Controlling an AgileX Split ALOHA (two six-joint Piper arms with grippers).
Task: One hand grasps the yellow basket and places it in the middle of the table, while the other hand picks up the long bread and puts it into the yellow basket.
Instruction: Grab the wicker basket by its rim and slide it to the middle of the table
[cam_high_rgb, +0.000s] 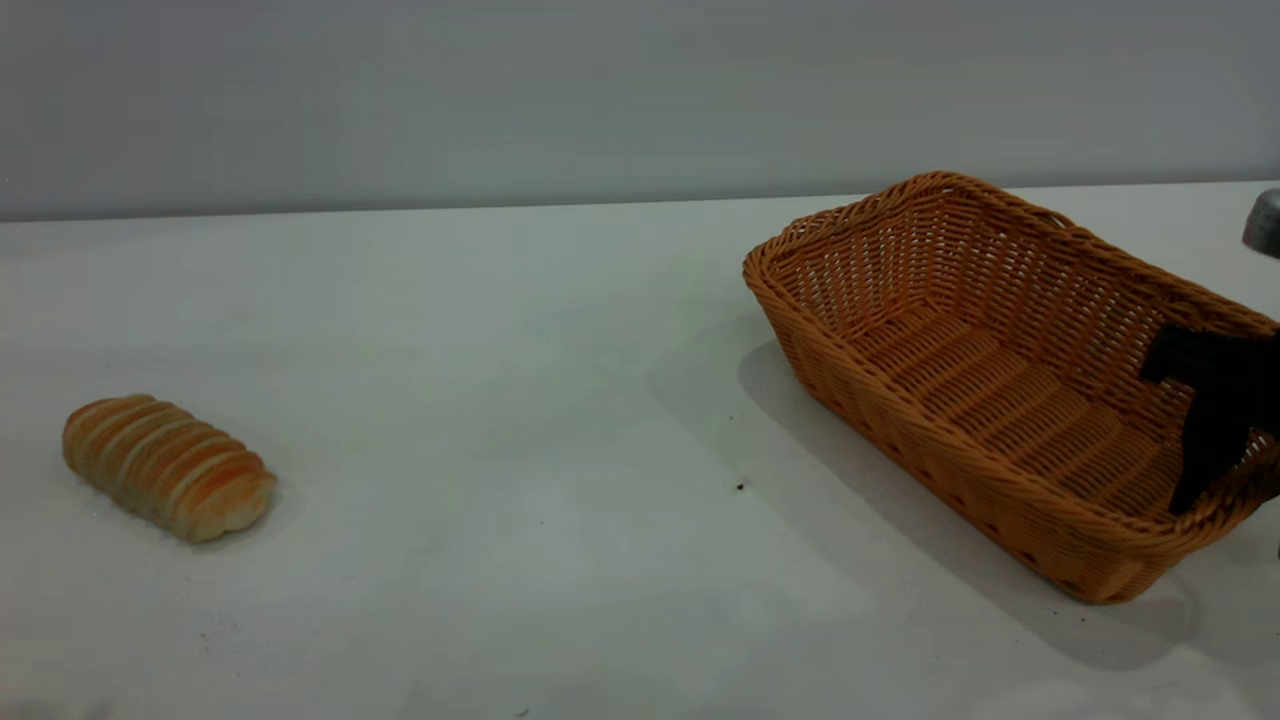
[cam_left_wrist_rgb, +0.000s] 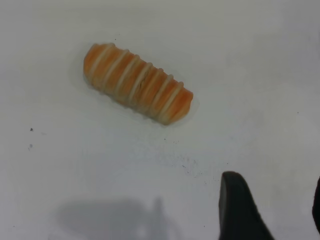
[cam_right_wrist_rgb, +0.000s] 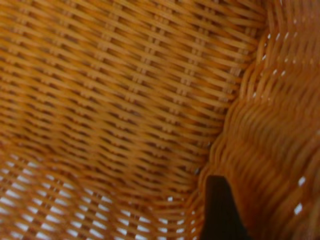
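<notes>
The long bread (cam_high_rgb: 168, 466) lies on the white table (cam_high_rgb: 520, 420) at the far left, orange with pale ridges. In the left wrist view the long bread (cam_left_wrist_rgb: 137, 83) is a short way ahead of my left gripper (cam_left_wrist_rgb: 277, 207). That gripper hovers open over bare table with nothing between its fingers. The yellow basket (cam_high_rgb: 960, 370) stands at the right side, nothing inside it. My right gripper (cam_high_rgb: 1205, 480) is at the basket's right end. One black finger (cam_right_wrist_rgb: 218, 207) lies against the inside of the woven wall (cam_right_wrist_rgb: 270, 150). The other finger is hidden outside it.
A grey wall runs behind the table's far edge. A small grey metal part (cam_high_rgb: 1263, 222) shows at the right border. A few dark specks (cam_high_rgb: 740, 487) dot the broad stretch of table between bread and basket.
</notes>
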